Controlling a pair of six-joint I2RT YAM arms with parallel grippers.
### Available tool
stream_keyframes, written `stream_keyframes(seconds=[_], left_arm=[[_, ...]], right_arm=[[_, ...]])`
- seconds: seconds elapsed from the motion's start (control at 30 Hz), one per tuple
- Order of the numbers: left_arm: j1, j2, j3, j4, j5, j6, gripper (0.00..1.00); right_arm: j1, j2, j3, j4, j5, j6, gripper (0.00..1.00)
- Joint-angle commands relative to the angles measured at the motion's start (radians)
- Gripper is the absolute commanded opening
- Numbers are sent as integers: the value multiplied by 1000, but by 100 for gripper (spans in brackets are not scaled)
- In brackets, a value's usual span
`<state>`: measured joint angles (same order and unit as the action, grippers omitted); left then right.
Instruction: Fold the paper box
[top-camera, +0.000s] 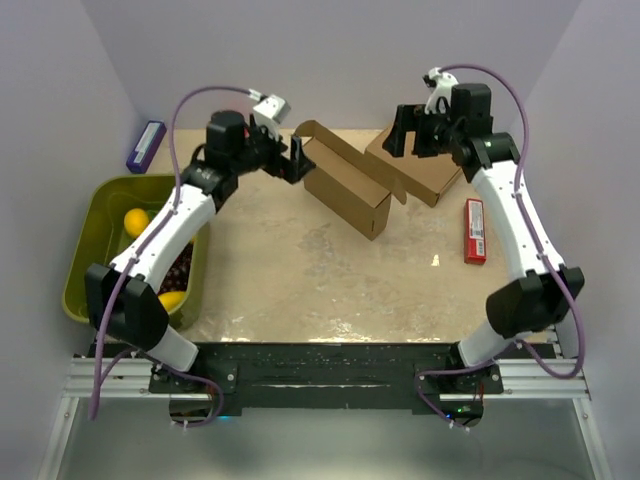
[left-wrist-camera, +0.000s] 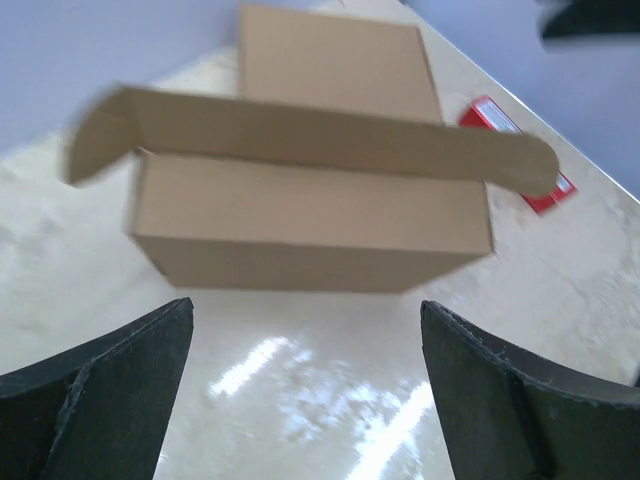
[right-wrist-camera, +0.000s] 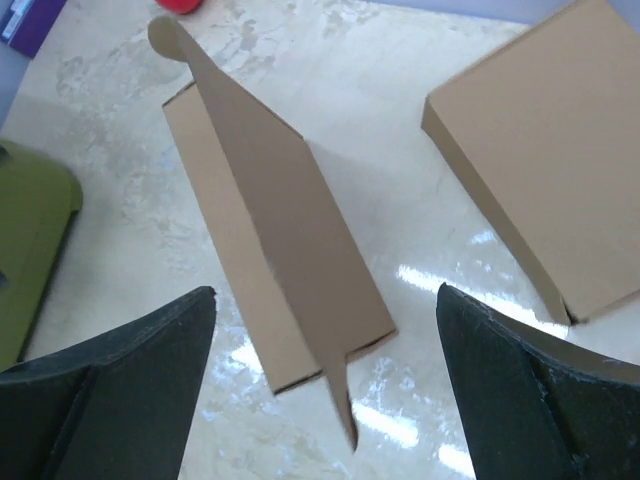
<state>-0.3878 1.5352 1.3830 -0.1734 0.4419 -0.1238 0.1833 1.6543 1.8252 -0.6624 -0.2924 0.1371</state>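
The paper box (top-camera: 345, 190) is a shallow brown carton in the middle of the table, its long lid flap (top-camera: 352, 155) standing up. My left gripper (top-camera: 296, 158) hovers just off the box's left end, open and empty. The left wrist view faces the box's side wall (left-wrist-camera: 310, 225), with the flap (left-wrist-camera: 300, 135) raised above it and the gripper (left-wrist-camera: 305, 312) clear of it. My right gripper (top-camera: 401, 132) is open above the far right. From the right wrist, the box (right-wrist-camera: 225, 235) lies below the empty gripper (right-wrist-camera: 325, 295) and nothing touches it.
A second, closed brown carton (top-camera: 418, 165) lies at the back right, beside the box. A red pack (top-camera: 475, 230) lies to the right. A green bin (top-camera: 88, 240) holding lemons stands at the left edge, and a purple box (top-camera: 146, 145) sits behind it.
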Motion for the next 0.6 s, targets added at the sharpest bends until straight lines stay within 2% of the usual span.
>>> stream_keyframes(seconds=[0.0,0.07,0.17,0.33,0.57], left_arm=[[64,86,221,-159,3,119,100],[81,152,304,-169,26,159,100],[109,260,422,-213,90,220,100],[122,411,589,-262,123,286,100],[130,537,697,-258,141,329,100]], right_arm=[[5,-173,-219,49,118,91,93],[5,-226,-333,87,107,111,92],[8,-284,-401,76,107,110,91],[15,-323,-458,79,140,114,89],[19,-327,-474,75,210,110,84]])
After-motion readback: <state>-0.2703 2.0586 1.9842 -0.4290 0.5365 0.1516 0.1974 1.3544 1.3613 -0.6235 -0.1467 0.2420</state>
